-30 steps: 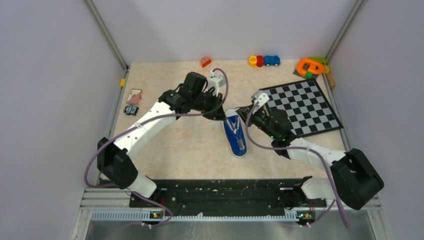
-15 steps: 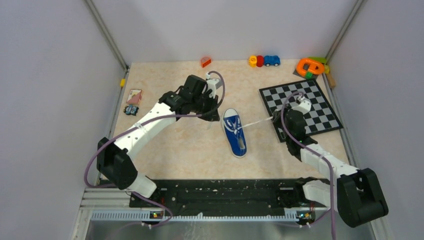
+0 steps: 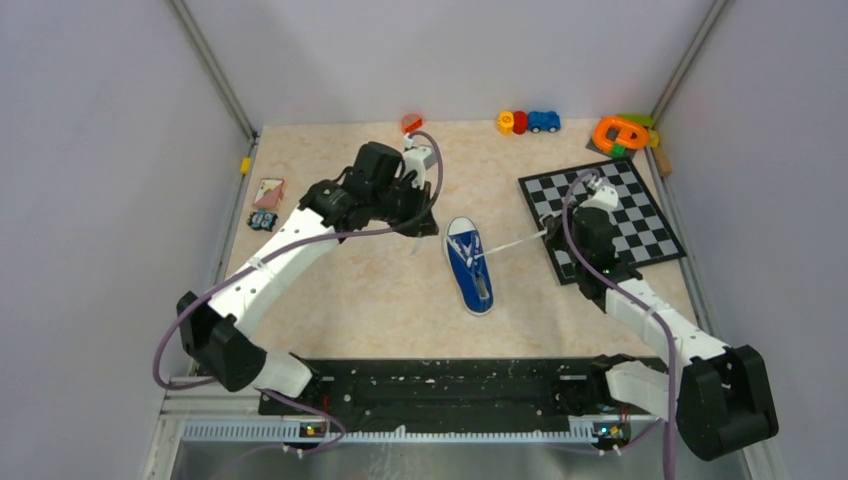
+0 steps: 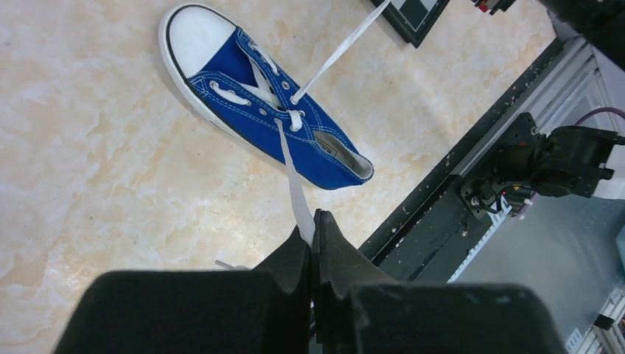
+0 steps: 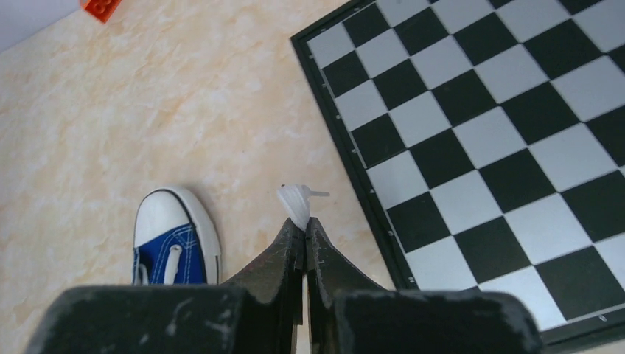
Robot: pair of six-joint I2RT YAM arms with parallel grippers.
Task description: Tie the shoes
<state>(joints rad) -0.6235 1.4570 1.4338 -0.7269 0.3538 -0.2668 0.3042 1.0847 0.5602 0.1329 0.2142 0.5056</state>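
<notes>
The sneaker (image 3: 470,266) is lying flat on the bench (image 3: 340,290) just left of the chessboard (image 3: 610,215), apart from its near-left corner, with the toe cap pointing toward the board's far side. You appear to be drawing the laces out to either side, the opening step before a first knot. Your left fingers (image 4: 295,259) are pressing together on the left lace end (image 4: 293,193), on the side of the sneaker away from the chessboard, and the lace is running straight from the eyelets into them. Your right fingers (image 5: 284,249) are clamping the right lace end (image 5: 296,202) at the chessboard's left edge, with a short tuft sticking out past the tips. Next you are probably going to be crossing the two ends over the tongue. That is calling for firm pinches and an even pull, so the sneaker is not sliding or tipping.
</notes>
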